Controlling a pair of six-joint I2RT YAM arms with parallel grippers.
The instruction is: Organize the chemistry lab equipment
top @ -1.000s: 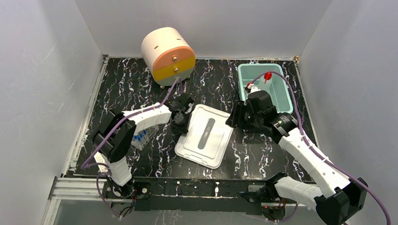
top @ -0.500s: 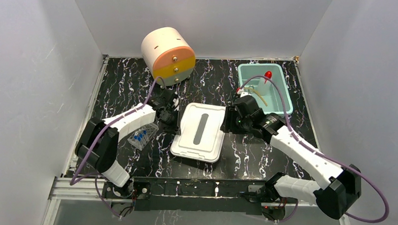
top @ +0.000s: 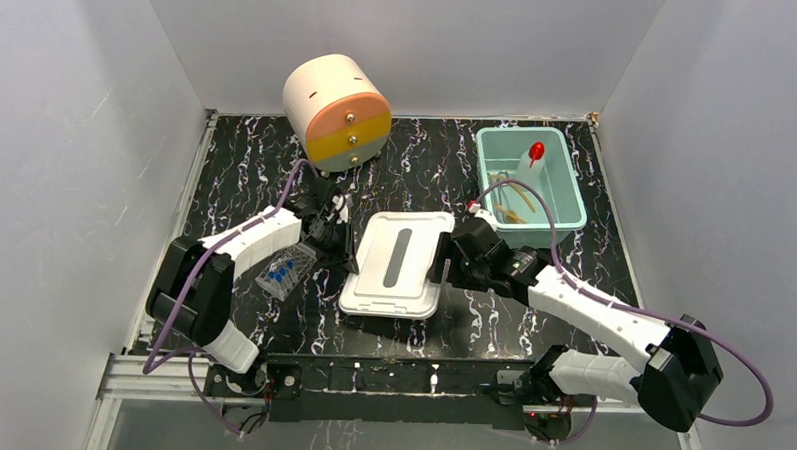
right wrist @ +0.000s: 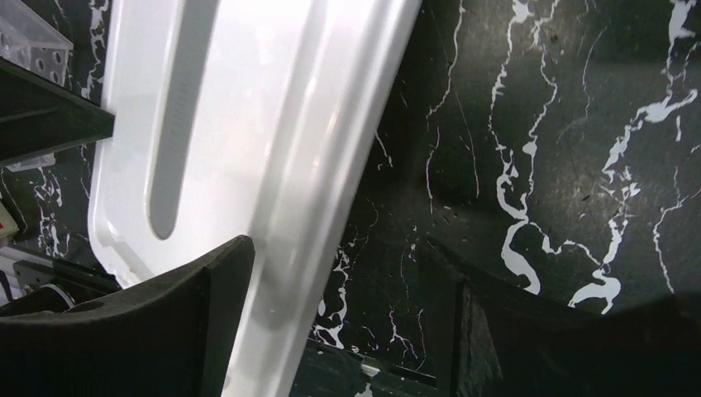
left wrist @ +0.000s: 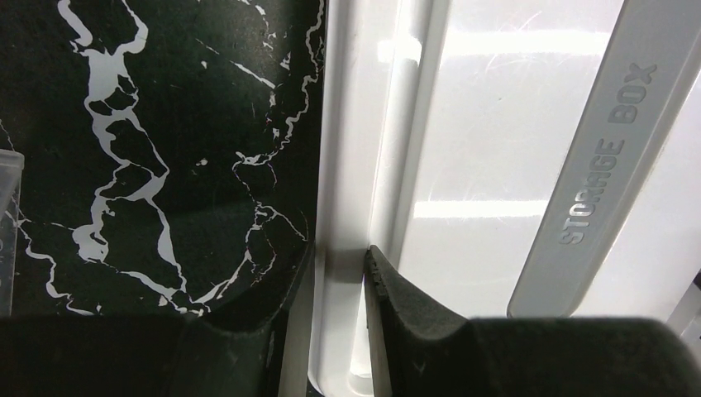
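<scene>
- left arm: jaws narrow, pinched on the left rim of the white lid, one finger on either side of the rim.
- right arm: jaws wide, holding nothing. one finger hangs over the lid's right edge, the other over bare table.
- the lid is held up off the table by the left jaws, mid-table between the two arms, long axis running near-to-far and tipped a little to the right.
- teal bin stands open at the far right. the white squeeze bottle stands upright inside, red nozzle up, and the tan tubing lies beside it.
- clear tube rack with its blue-capped test tubes is out on the table, aslant, left of the lid and just beside the left forearm.
- judgement: the rack looks like the next piece to go in. it lies to the left of and nearer than the left jaws, and that arm is much the closer.
- the bin is across the lid on the right arm's side, so the lid sits squarely in the path.
- forceps and brush — cannot make them out.
</scene>
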